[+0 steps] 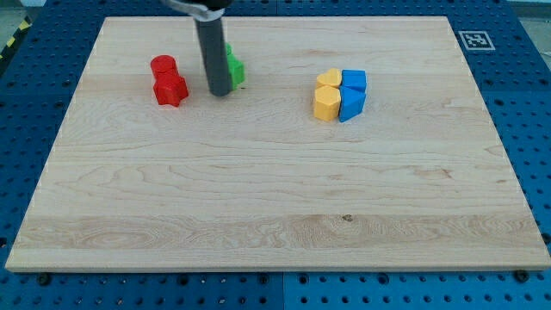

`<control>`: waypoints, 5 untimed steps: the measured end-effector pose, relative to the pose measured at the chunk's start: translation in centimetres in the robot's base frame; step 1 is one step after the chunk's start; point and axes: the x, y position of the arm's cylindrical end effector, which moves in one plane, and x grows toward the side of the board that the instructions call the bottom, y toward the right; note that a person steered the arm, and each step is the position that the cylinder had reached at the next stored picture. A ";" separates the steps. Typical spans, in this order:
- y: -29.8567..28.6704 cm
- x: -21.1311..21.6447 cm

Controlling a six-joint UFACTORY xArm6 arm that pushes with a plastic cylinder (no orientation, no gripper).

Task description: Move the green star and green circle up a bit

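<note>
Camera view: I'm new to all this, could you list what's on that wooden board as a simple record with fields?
Board: wooden board on a blue perforated table
My tip: at the lower end of a dark rod, upper left area
Green blocks: green shapes mostly hidden behind the rod, touching it on the view's right; star and circle cannot be told apart
Red blocks: two red blocks to the view's left of the tip, apart from it
Centre-right cluster: two yellow blocks touching two blue blocks
</note>
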 end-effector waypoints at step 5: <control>6.0 -4.4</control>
